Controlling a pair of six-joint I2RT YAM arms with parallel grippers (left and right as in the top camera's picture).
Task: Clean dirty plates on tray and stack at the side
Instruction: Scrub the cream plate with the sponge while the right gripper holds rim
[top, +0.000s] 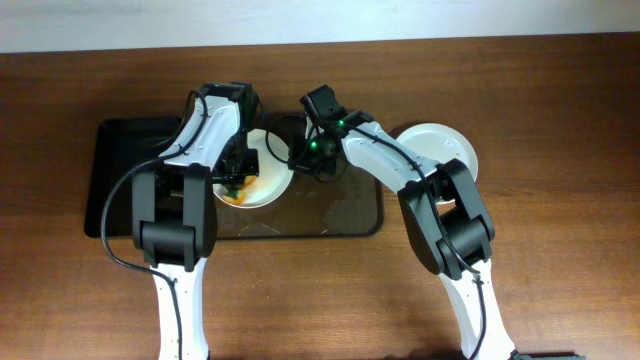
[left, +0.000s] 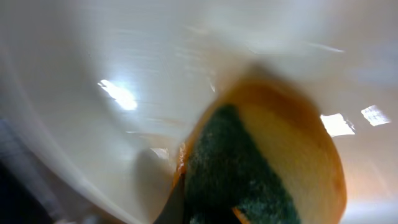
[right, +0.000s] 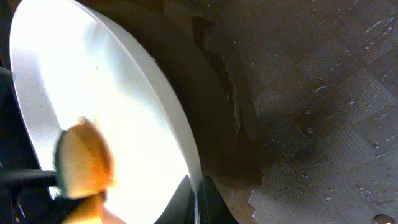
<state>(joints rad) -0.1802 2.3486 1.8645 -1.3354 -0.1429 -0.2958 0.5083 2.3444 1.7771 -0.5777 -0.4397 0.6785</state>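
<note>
A white plate (top: 268, 182) stands tilted on the dark brown tray (top: 350, 215). My right gripper (top: 300, 160) is shut on its rim (right: 194, 205), pinching the edge between both fingers. My left gripper (top: 238, 180) is shut on a yellow-and-green sponge (left: 261, 162) stained orange, and presses it against the plate's face (left: 124, 74). The sponge also shows in the right wrist view (right: 84, 162) and overhead (top: 236, 193). A clean white plate (top: 440, 148) lies on the table right of the tray. The third plate is hidden or out of view.
The tray's textured surface (right: 323, 93) is wet, with droplets and a damp patch. The tray (top: 125, 170) looks blacker at its left end. Cables run off both arms over the plate.
</note>
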